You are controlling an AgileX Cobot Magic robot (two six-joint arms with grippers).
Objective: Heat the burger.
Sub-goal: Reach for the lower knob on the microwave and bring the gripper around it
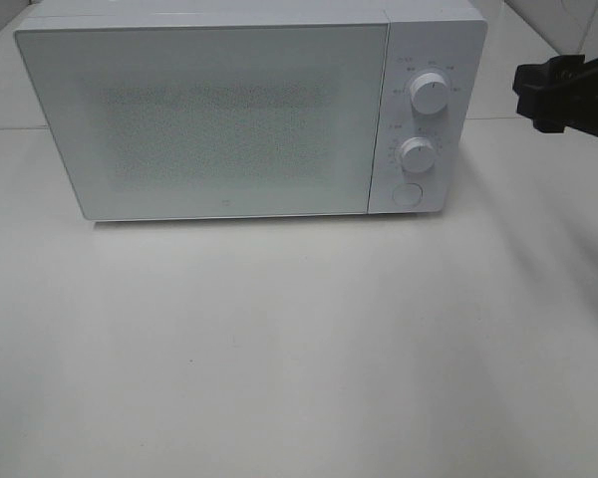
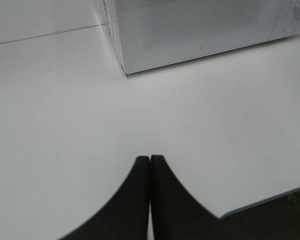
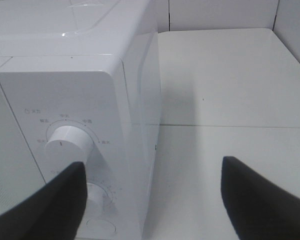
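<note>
- Both jaws of the left gripper [image 2: 150, 162] are pressed together on nothing. It hangs over the bare table [image 1: 279, 349], apart from the microwave [image 1: 209, 110], and is probably idle for this step.
- The microwave fills the upper left and centre of the high view, door closed. The burger shows nowhere; it may sit behind that door, but I cannot tell.
- The upper knob [image 1: 430, 96] and lower knob [image 1: 418, 154] stand untouched right of the door.
- At the upper right edge, the right gripper [image 1: 563, 95] is spread wide and empty, apparently aimed at the upper knob.
</note>
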